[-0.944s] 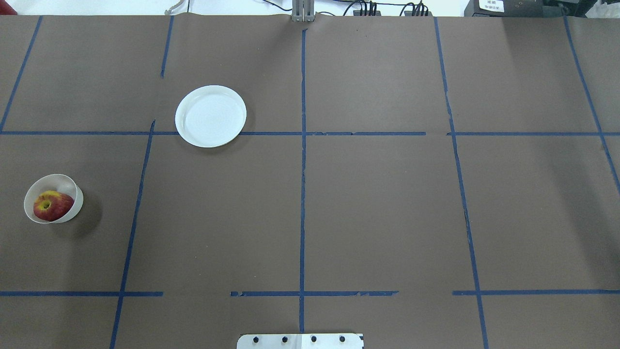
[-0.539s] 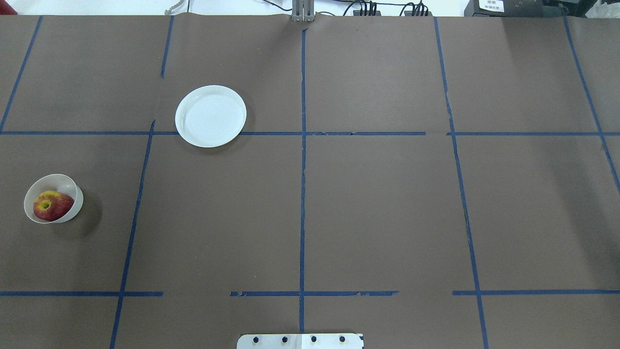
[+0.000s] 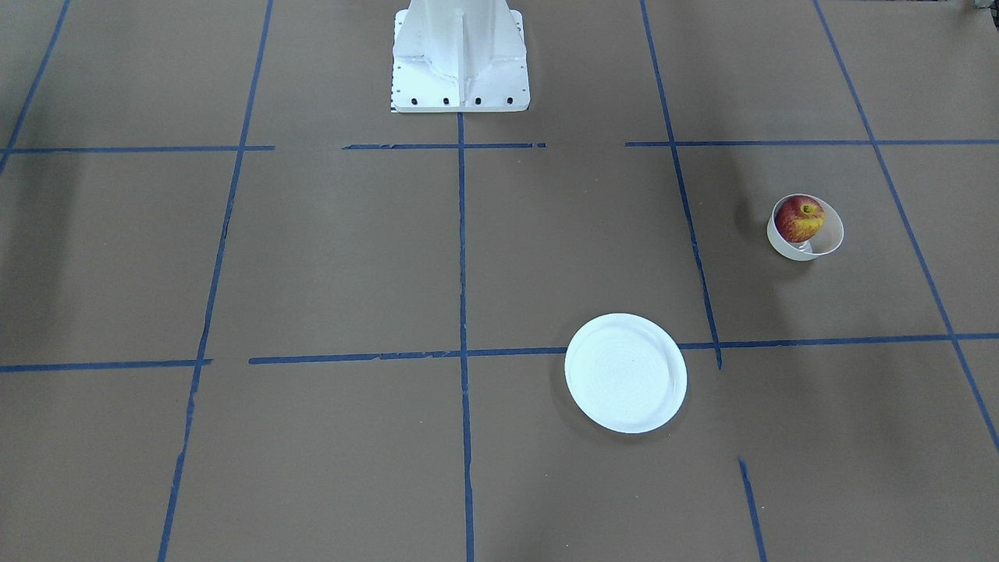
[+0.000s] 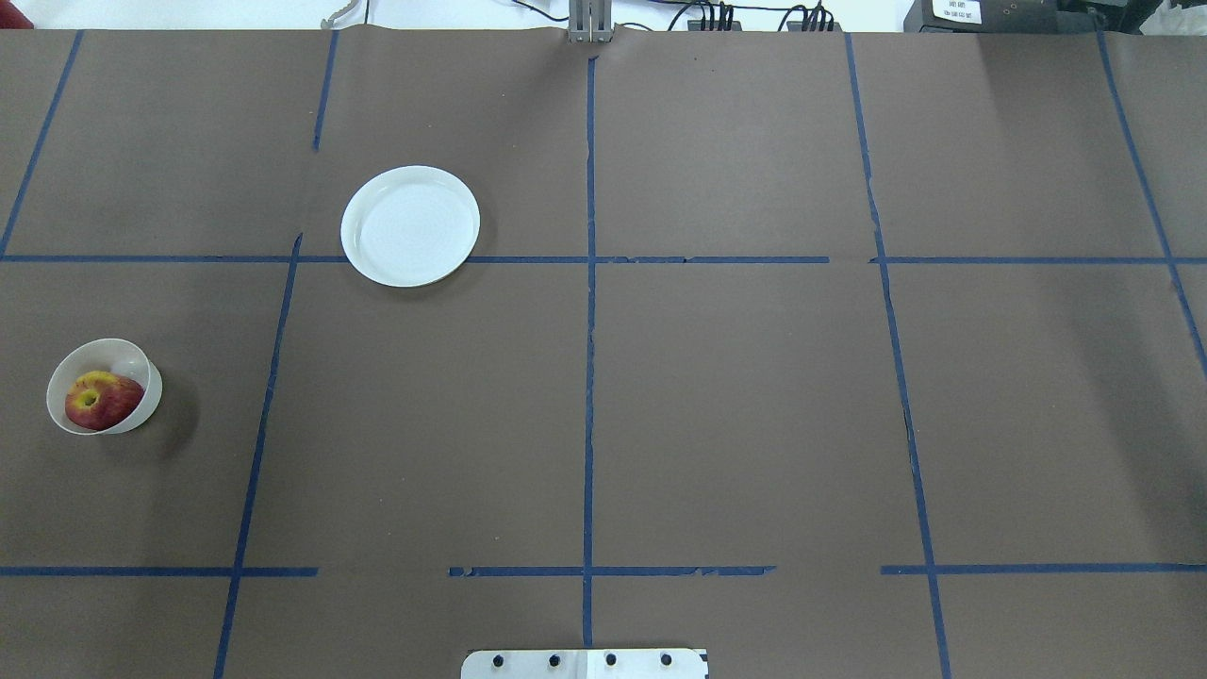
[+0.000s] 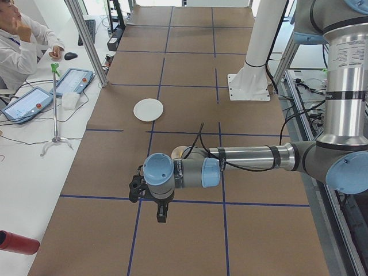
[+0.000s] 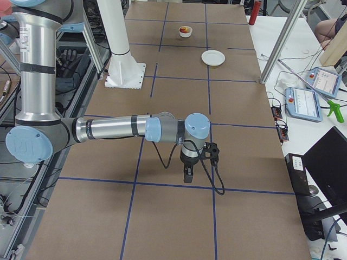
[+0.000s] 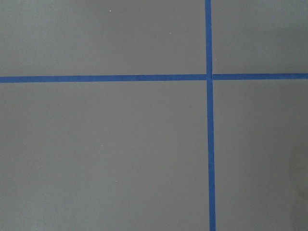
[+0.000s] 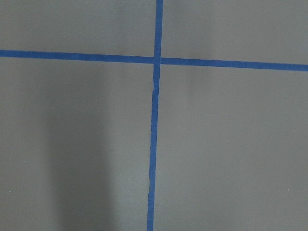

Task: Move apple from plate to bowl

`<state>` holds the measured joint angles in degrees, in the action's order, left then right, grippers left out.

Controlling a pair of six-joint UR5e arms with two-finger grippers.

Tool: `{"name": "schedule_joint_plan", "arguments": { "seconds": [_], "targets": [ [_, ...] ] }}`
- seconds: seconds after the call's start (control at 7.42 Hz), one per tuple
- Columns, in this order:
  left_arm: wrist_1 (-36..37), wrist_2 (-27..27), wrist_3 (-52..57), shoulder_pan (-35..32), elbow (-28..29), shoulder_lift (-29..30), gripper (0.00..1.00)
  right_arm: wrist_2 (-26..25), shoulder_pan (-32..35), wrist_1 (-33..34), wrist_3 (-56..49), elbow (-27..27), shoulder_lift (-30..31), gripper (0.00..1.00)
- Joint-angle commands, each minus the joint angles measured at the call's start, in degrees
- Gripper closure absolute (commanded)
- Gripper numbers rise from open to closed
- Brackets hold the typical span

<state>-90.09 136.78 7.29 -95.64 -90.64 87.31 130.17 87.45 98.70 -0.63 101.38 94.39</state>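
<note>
A matte brown paper-covered tabletop (image 4: 754, 424) is divided into rectangles by strips of blue tape (image 4: 589, 377). Black cables (image 4: 717, 14) bunch just beyond its far edge. Along that edge runs a white side desk (image 5: 34, 167) carrying two blue-rimmed tablets (image 5: 72, 81). A slanted aluminium post (image 5: 86, 43) rises there beside a seated person in a white shirt (image 5: 20, 49). The light is even and the shadows are soft.

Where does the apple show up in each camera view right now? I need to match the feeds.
Front-facing: apple in the bowl, right of centre.
Overhead: apple at far left, in the bowl.
Exterior left: apple not discernible; bowl rim peeks behind the left arm.
Exterior right: apple at top centre, far end.
Wrist views: not in view.
Shared landmark: the plate, apart from the bowl.
</note>
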Motion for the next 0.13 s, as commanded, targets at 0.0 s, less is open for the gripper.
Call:
{"name": "schedule_joint_plan", "arguments": {
  "seconds": [0.0],
  "targets": [
    [-0.1, 0.6, -0.1, 0.2, 0.5, 1.4, 0.0, 0.0, 0.0, 0.0, 0.0, 0.0, 0.0, 0.0]
  ]
}}
